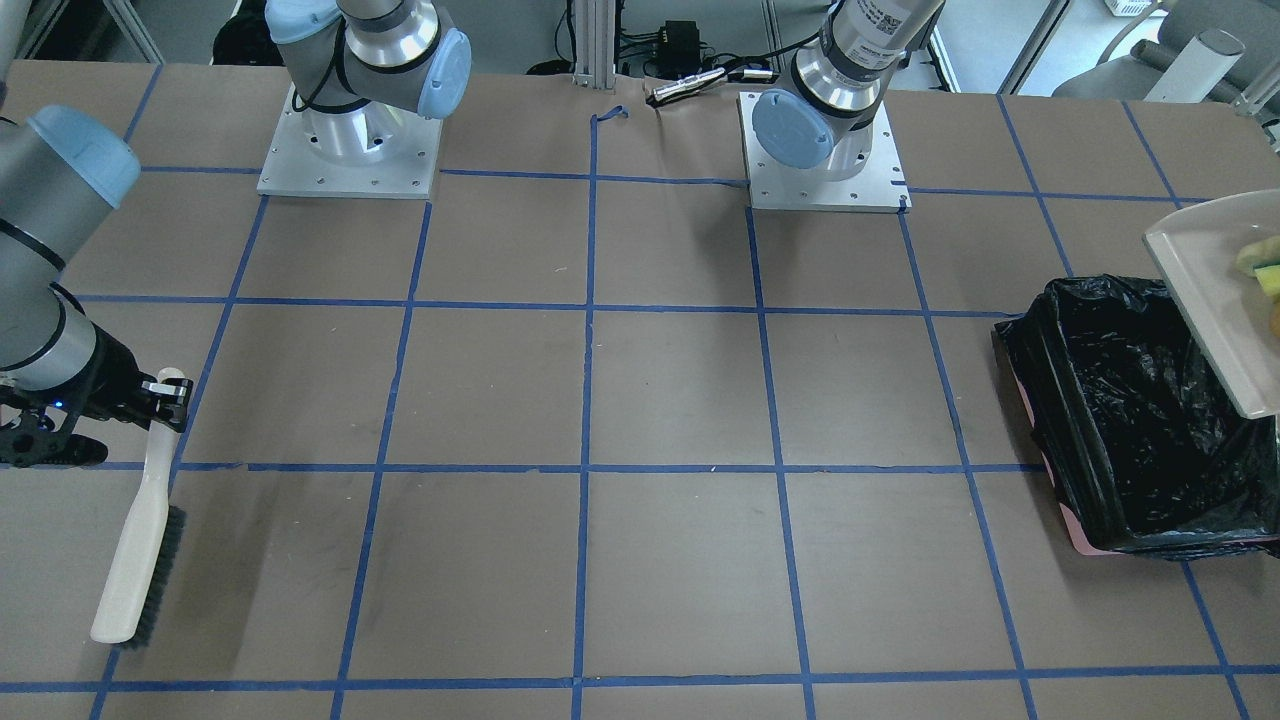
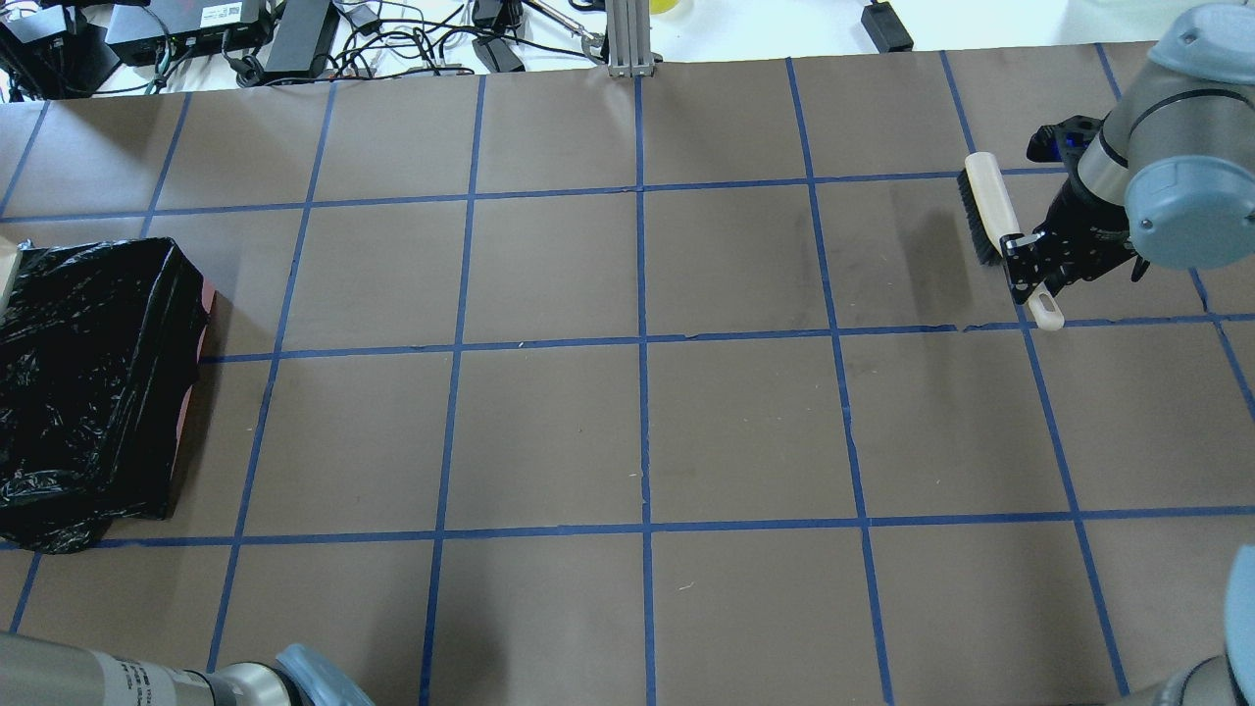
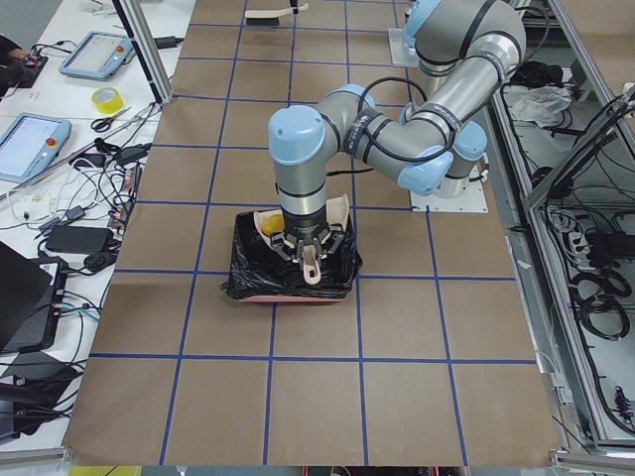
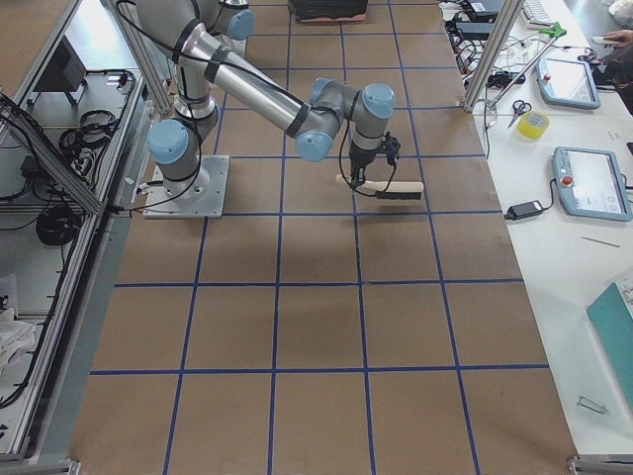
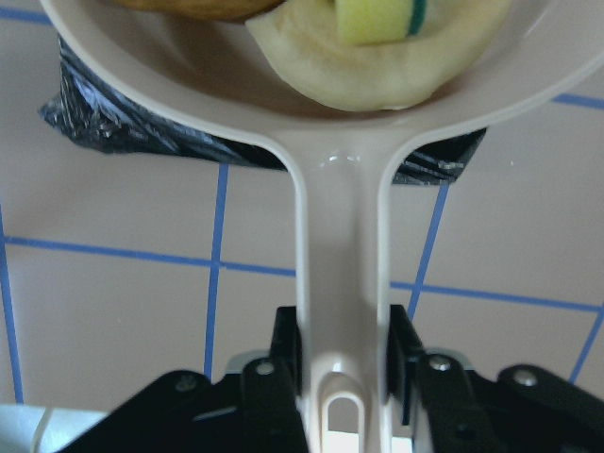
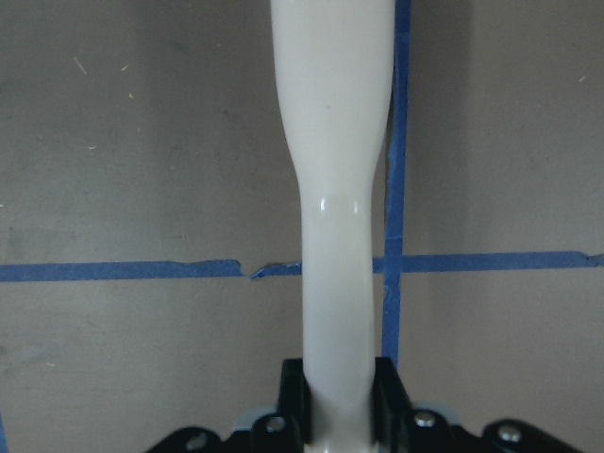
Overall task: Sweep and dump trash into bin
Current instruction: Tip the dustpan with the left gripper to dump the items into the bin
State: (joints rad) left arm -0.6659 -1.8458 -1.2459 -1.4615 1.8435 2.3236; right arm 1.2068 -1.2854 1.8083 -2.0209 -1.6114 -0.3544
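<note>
My left gripper (image 5: 342, 363) is shut on the handle of the beige dustpan (image 5: 342, 236) and holds it over the bin (image 1: 1130, 420), which is lined with a black bag. In the pan lie the yellow-and-green sponge (image 5: 377, 17), the pale cream ring piece (image 5: 321, 66) and, cut off by the frame's edge, the yellow-brown lump (image 5: 198, 8). The pan (image 1: 1200, 290) shows tilted in the front-facing view. My right gripper (image 2: 1029, 260) is shut on the handle of the beige brush (image 2: 990, 206) at the table's far right. The brush's bristles are near the table.
The table is brown paper with a grid of blue tape. The two arm bases (image 1: 350, 150) stand at the robot's edge. Cables and electronics (image 2: 294, 34) lie beyond the far edge. The bin (image 2: 78, 382) stands at the left end.
</note>
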